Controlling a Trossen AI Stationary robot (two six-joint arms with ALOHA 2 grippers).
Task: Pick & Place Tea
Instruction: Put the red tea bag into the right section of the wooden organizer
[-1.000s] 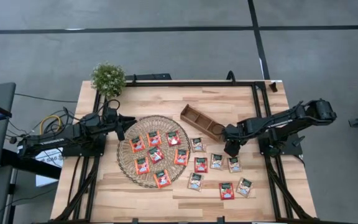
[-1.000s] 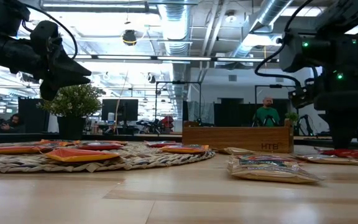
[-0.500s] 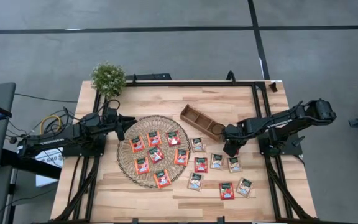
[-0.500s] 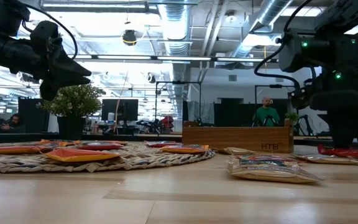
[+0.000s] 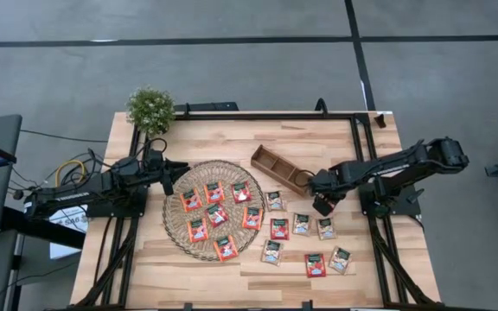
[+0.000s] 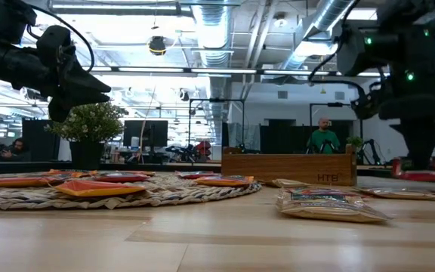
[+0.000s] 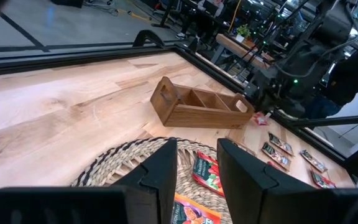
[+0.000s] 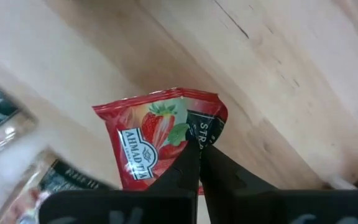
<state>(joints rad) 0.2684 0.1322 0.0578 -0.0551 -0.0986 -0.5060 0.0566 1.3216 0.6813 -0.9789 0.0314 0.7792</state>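
On the wooden worktop (image 5: 318,138) from above: right tool (image 5: 322,205) at the near end of the brown wooden compartment tray (image 5: 281,169), pinching a red strawberry tea sachet (image 5: 321,207), too small here to make out clearly. Seven red-orange sachets (image 5: 215,192) spread over the round woven wicker mat (image 5: 178,226); more sachets, red (image 5: 279,229) and green-and-pale (image 5: 301,224), loose on the bare wood between mat and right arm. Left tool (image 5: 168,177) parked at the mat's far-left rim, beside the small potted plant (image 5: 150,108). At worktop height: right tool (image 6: 421,162) raised, the red sachet (image 6: 420,174) hanging off the surface in its fingertips; a green-and-pale sachet (image 6: 325,204) lying flat in the foreground; the tray (image 6: 287,167) behind it; the mat (image 6: 165,192) carrying orange sachets (image 6: 89,187); left tool (image 6: 74,91) hovering above the mat, clear of everything; a person in a green top (image 6: 325,138) standing far back in the room. From the left wrist: two dark fingers (image 7: 163,171) slightly spread, holding nothing, over the mat's edge (image 7: 107,165) with a red sachet (image 7: 205,174) between them farther off; the tray (image 7: 197,109) and the right arm beyond. From the right wrist: fingertips (image 8: 191,158) pressed together on the lower edge of the strawberry sachet (image 8: 154,134), bare wood behind it, other sachets (image 8: 67,177) blurred to one side.
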